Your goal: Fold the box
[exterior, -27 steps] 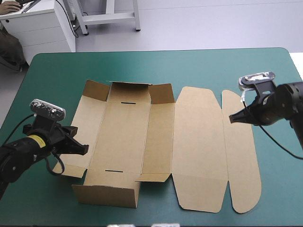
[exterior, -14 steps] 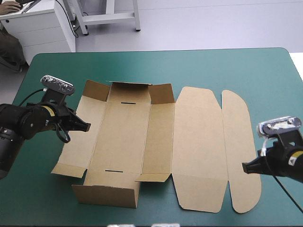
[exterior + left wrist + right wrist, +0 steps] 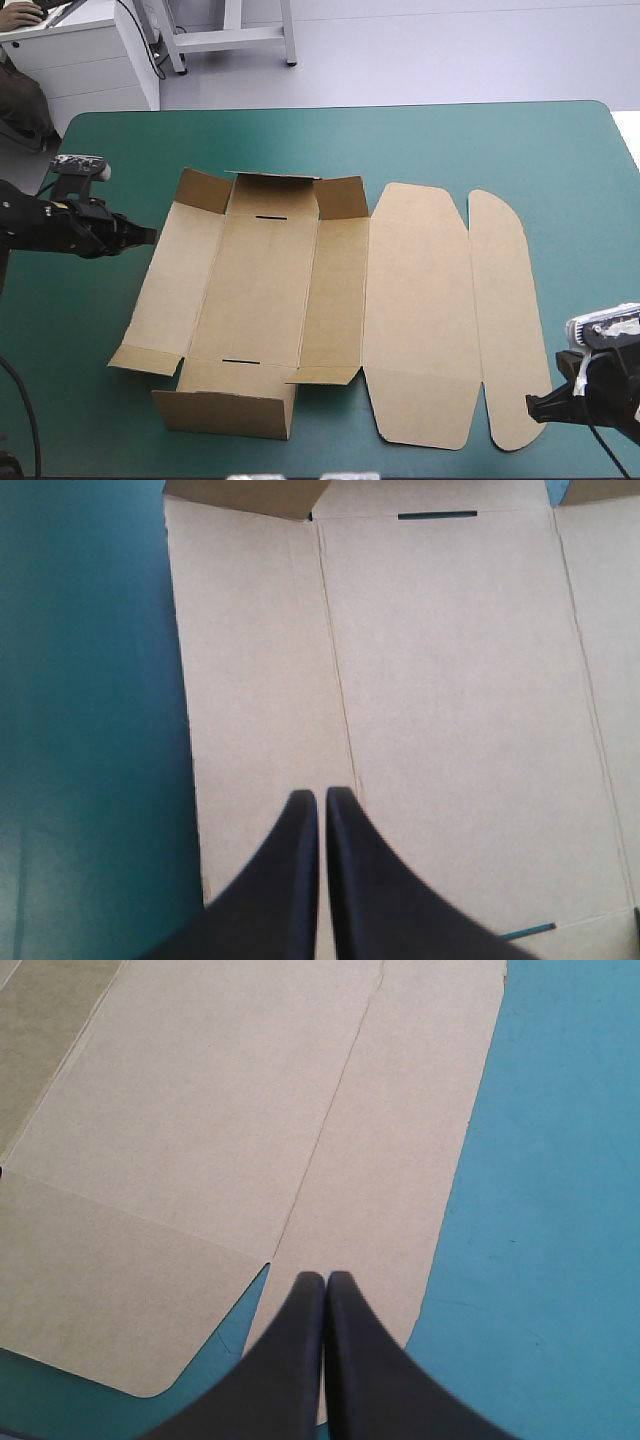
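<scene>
The brown box (image 3: 290, 290) lies as a cut sheet in the middle of the table. Its near end wall (image 3: 225, 412) stands raised, and the far wall and corner flaps are partly up. The lid panel (image 3: 420, 310) and rounded flap (image 3: 510, 320) lie flat to the right. My left gripper (image 3: 150, 236) is shut and points at the box's left side panel. In the left wrist view the left gripper (image 3: 321, 798) hovers over that panel (image 3: 260, 680). My right gripper (image 3: 532, 410) is shut at the rounded flap's near end. In the right wrist view the right gripper (image 3: 325, 1280) is above the flap (image 3: 400, 1160).
The teal-green cover (image 3: 400, 140) stretches wide beyond the box's far edge and also shows to the right of the flap (image 3: 560, 1210). A white cabinet (image 3: 90, 50) stands past the table's far left corner.
The left gripper has drawn back toward the far left, off the box's near-left corner. The right gripper has swung from the flap's far end to its near end. Both stay shut.
</scene>
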Robot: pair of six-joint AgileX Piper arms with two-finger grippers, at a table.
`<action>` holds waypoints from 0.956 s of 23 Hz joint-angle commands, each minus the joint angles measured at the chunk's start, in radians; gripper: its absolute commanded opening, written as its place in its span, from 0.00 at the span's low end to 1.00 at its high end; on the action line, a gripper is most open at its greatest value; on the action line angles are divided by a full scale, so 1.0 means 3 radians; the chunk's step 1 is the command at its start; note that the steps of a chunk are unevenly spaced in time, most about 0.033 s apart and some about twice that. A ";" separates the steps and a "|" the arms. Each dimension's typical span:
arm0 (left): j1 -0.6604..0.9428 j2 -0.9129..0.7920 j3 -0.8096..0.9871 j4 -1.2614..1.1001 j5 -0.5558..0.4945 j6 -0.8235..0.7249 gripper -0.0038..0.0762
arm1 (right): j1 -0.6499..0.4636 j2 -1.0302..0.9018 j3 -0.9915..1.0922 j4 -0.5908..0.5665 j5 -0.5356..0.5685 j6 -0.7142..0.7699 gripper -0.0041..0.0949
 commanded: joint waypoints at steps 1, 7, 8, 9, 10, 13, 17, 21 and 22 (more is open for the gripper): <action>0.0435 0.0024 -0.0110 -0.0556 -0.0099 0.0149 0.07 | -0.0023 0.0007 -0.0028 0.0025 0.0025 0.0003 0.02; 0.1167 0.0103 -0.0110 -0.1333 -0.0373 0.0126 0.22 | -0.0023 0.0007 -0.0019 0.0013 0.0018 -0.0039 0.02; 0.1265 0.0120 -0.0110 -0.1493 -0.0317 0.0144 0.32 | -0.0023 0.0007 -0.0019 0.0013 0.0010 -0.0039 0.02; 0.1347 0.0150 -0.0110 -0.1625 -0.0261 0.0161 0.43 | -0.0023 0.0007 -0.0019 0.0013 0.0010 -0.0039 0.02; 0.1414 0.0175 -0.0110 -0.1729 -0.0206 0.0198 0.55 | -0.0023 0.0007 -0.0019 0.0013 0.0010 -0.0039 0.02; 0.1521 0.0298 -0.0110 -0.1805 -0.0015 0.0191 0.95 | -0.0023 0.0007 -0.0019 0.0036 -0.0022 -0.0045 0.02; 0.1521 0.0629 -0.0110 -0.1690 0.0493 0.0364 0.95 | -0.0023 0.0007 -0.0019 0.0036 -0.0073 -0.0051 0.02; 0.1446 0.0825 -0.0110 -0.1512 0.0502 0.0453 0.95 | -0.0023 0.0007 -0.0019 0.0050 -0.0060 -0.0051 0.02; 0.1387 0.0850 -0.0110 -0.1355 0.0502 0.0466 0.95 | -0.0023 0.0007 -0.0019 0.0064 -0.0060 -0.0051 0.02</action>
